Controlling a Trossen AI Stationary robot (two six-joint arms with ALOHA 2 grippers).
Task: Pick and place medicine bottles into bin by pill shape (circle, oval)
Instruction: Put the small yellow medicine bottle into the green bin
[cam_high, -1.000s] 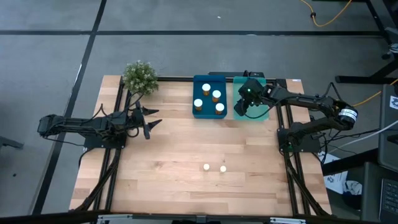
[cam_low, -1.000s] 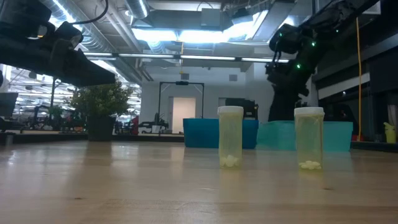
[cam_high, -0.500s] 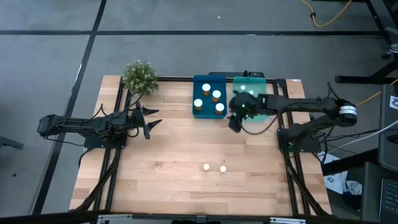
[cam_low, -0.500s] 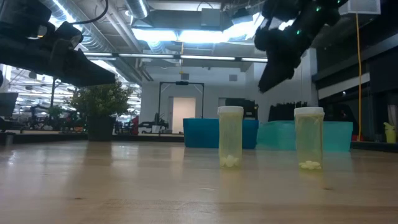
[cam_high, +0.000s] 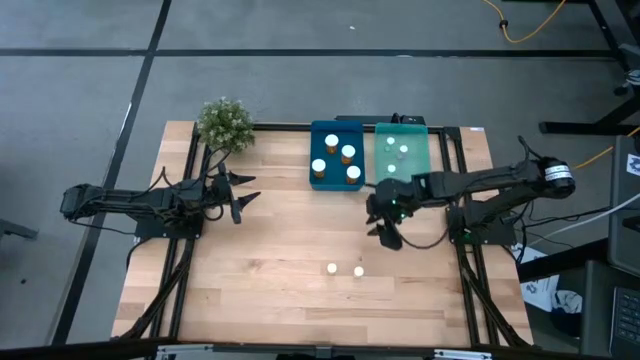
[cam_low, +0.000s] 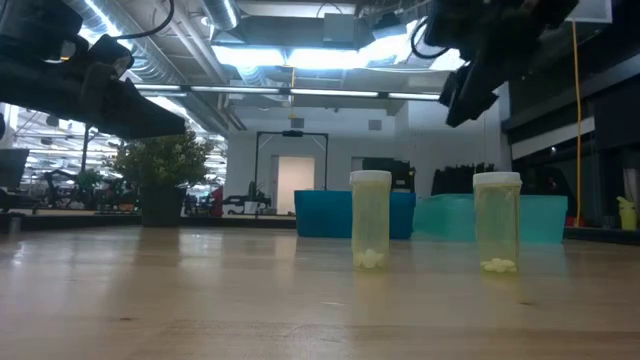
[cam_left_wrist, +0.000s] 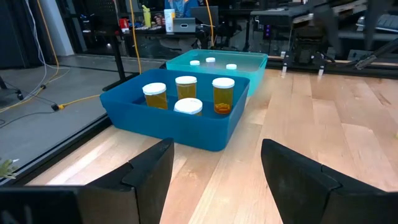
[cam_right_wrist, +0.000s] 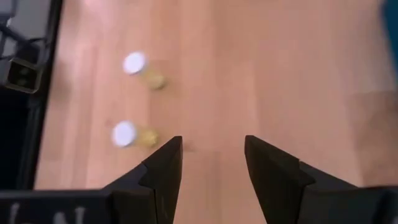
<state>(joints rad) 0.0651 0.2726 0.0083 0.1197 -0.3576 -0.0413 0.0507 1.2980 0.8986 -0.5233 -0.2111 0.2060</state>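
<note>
The two pale bottles left on the table stand close together, nearly side by side, and that is the main risk: a claw coming down on one could, I judge, clip the other with an outer finger and tip it, and a bottle lying down would roll on the smooth wood. They are light and tall for their width (only a few pills sit at the bottom in the low view), so a glancing touch might be enough. A second risk is a wrong sort, since the pill shape is hard to read from above. The right claw hangs above the table between the bins and these bottles, its fingers spread wide, holding nothing and touching nothing; both white caps show ahead of it in its wrist view. The left claw waits at the table's left edge near the plant, also spread and empty. Four amber bottles stand in the blue bin; three small ones lie in the teal bin.
</note>
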